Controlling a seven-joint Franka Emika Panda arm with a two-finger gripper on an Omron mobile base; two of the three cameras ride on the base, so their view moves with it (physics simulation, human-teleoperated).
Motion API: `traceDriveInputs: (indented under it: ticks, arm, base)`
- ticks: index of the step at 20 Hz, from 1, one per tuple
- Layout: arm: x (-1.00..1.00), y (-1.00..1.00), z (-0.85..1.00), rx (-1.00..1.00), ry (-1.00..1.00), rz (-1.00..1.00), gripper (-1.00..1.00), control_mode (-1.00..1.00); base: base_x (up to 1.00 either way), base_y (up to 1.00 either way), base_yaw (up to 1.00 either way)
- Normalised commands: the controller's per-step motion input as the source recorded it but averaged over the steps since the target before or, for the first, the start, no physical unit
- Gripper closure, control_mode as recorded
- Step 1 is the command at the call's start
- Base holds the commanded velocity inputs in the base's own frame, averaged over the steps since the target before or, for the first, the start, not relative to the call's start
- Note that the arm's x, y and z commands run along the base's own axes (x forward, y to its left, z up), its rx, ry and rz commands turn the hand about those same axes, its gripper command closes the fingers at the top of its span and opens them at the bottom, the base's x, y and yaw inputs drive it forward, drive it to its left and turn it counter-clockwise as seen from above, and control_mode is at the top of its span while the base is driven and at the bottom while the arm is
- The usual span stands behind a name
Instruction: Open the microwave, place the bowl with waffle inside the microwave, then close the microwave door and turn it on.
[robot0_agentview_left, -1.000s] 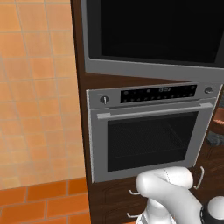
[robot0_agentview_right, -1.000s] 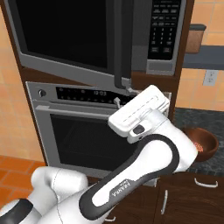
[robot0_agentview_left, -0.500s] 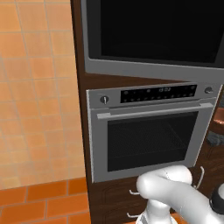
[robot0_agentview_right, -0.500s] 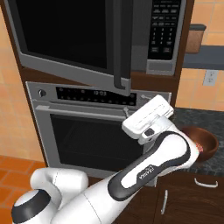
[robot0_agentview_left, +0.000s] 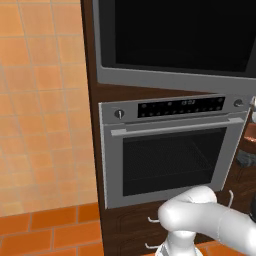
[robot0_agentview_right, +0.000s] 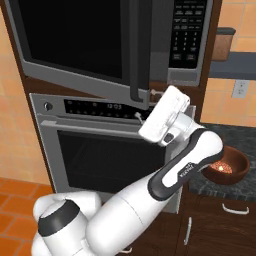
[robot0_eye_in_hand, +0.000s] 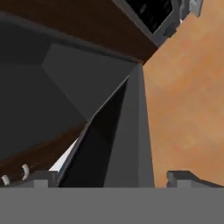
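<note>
Hovering beside the dark vertical bar handle (robot0_agentview_right: 134, 55) of the black glass microwave door (robot0_agentview_right: 82, 42), the two-finger gripper (robot0_eye_in_hand: 111, 177) holds its fingers wide apart.

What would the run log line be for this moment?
stage: door opening | microwave door: ajar | hand: open, by handle, holding nothing | bowl: on counter

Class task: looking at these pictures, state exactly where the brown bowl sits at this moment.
In the right base view, the brown bowl sits at the right, on the dark counter beside the silver oven, just behind the robot's elbow.
</note>
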Motion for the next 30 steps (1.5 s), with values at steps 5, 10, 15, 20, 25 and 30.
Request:
traceDriveInputs:
  ticks: [5, 10, 15, 20, 25, 30]
  arm:
    - [-1.0, 0.83, 0.9, -0.17, -0.58, 0.07, -1.0, -1.0]
    - [-1.0, 0.9, 0.47, -0.11, -0.42, 0.07, -1.0, -1.0]
    - [-1.0, 1.0, 0.03, -0.18, -0.25, 0.11, -1.0, -1.0]
    - [-0.99, 1.0, -0.34, -0.34, -0.08, 0.05, -1.0, -1.0]
    - [-0.57, 1.0, -0.72, -0.43, 0.0, 0.0, -1.0, -1.0]
    - [0.04, 1.0, -0.54, -0.4, 0.02, -0.15, -1.0, -1.0]
  base:
    - [0.0, 0.0, 0.0]
    - [0.0, 0.0, 0.0]
    - [0.0, 0.0, 0.0]
    - [0.0, 0.0, 0.0]
    - [0.0, 0.0, 0.0]
    - [0.0, 0.0, 0.0]
